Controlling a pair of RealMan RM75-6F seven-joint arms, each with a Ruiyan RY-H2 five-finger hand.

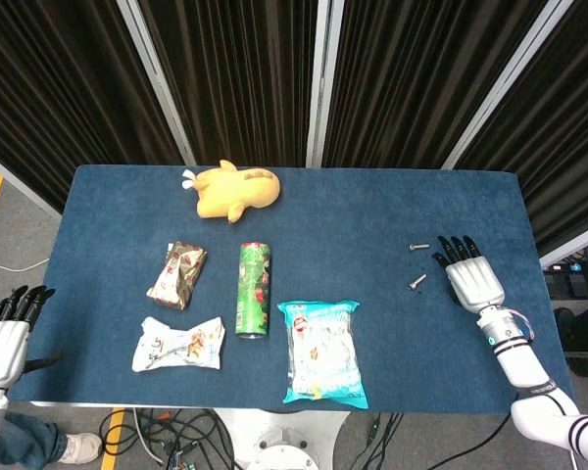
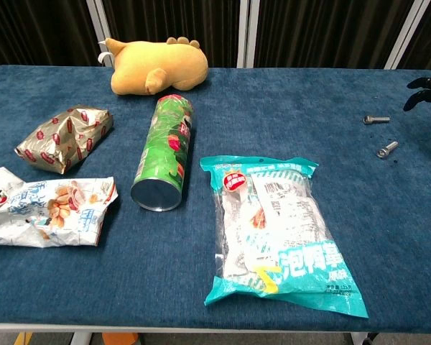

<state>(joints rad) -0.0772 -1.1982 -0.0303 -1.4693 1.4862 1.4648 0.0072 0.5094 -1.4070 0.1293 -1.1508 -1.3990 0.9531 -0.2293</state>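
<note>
With nothing in its grasp, my right hand (image 1: 467, 277) is hovering at the right of the frame, fingers spread, just beside the two small silver metal bolts (image 1: 417, 281) lying loose on the blue cloth table (image 1: 372, 211). My left hand (image 1: 4, 336) is waiting spread and empty at the lower left edge, off the table.

Matt blue cloth covers the surface (image 1: 372, 211). Two bolts (image 1: 417, 281) at right look like shiny metal; the right hand (image 1: 473, 282) beside them has a smooth white shell and black fingers (image 1: 455, 247).
</note>
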